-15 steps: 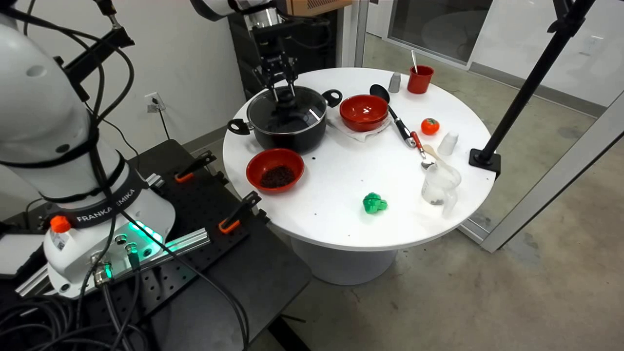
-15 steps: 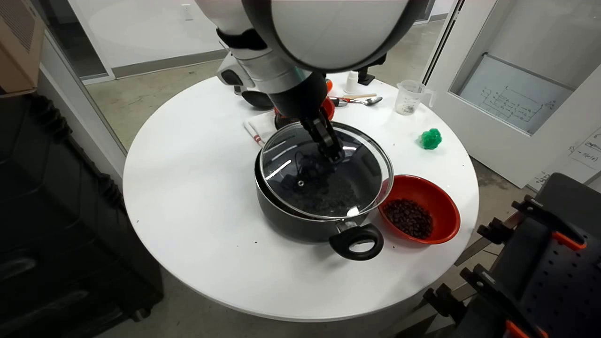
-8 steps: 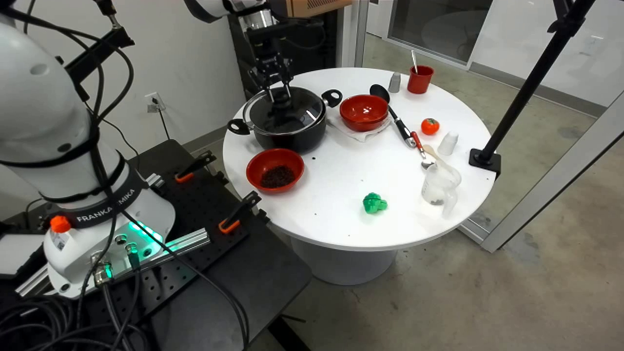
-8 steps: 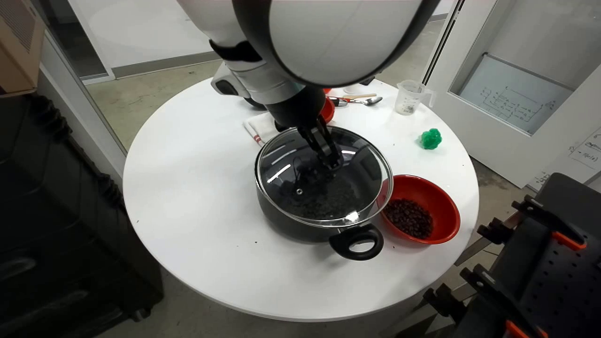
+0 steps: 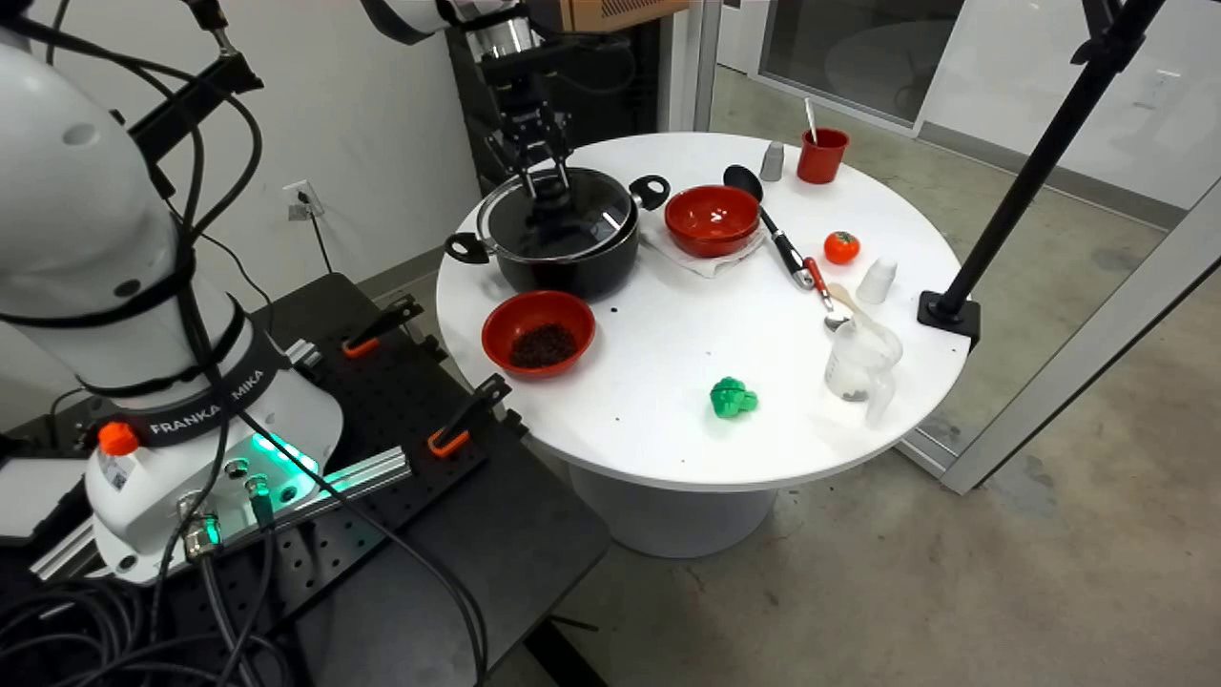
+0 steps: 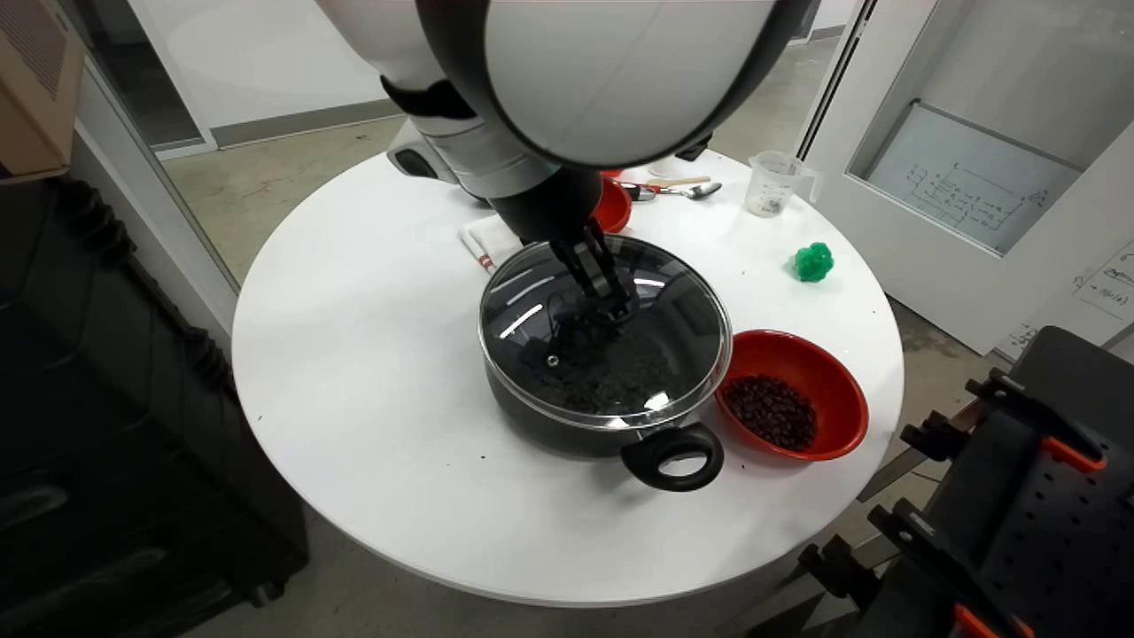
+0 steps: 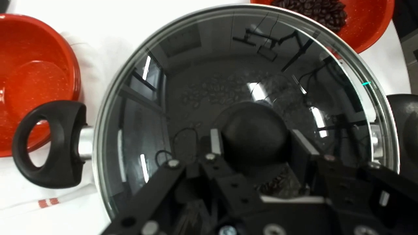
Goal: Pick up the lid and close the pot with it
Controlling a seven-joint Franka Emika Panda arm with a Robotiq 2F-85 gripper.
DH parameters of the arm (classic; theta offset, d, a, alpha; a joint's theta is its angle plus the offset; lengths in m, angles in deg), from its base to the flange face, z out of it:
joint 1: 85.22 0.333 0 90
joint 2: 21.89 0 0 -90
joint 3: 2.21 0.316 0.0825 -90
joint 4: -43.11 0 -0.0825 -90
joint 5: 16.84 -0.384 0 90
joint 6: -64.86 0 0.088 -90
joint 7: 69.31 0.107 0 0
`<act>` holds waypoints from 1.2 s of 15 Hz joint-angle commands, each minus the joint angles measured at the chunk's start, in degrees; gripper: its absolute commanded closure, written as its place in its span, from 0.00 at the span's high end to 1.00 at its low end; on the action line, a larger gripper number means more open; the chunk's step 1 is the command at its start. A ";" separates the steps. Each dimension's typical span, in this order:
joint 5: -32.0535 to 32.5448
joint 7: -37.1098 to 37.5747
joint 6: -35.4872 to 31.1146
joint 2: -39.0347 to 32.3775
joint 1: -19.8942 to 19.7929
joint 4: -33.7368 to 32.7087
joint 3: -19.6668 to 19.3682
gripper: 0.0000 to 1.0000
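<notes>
Wrist view: black claw [image 7: 260,142] pinches round clear-glass lid [image 7: 225,78] by dark knob [image 7: 256,125], just shifted squarer over black pot [image 6: 560,434] beneath; release seems near.

Near the edge of the round white table [image 5: 658,425] I see a red bowl [image 6: 834,383] of dark beans [image 6: 769,415]. Two nested red bowls [image 5: 712,225] sit on a pale cloth [image 6: 494,237], a black ladle [image 5: 784,250] close by. In an exterior view I make out a tomato [image 5: 841,248], a red cup [image 5: 822,158], a clear measuring cup [image 5: 860,361] and a small green thing [image 5: 732,397].
</notes>
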 commanded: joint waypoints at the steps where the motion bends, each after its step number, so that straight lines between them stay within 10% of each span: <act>1: 1.16 1.46 2.26 -1.33 0.90 -3.01 -0.84 0.26; 18: 0.49 0.25 5.26 -4.23 0.33 -7.90 -0.93 0.26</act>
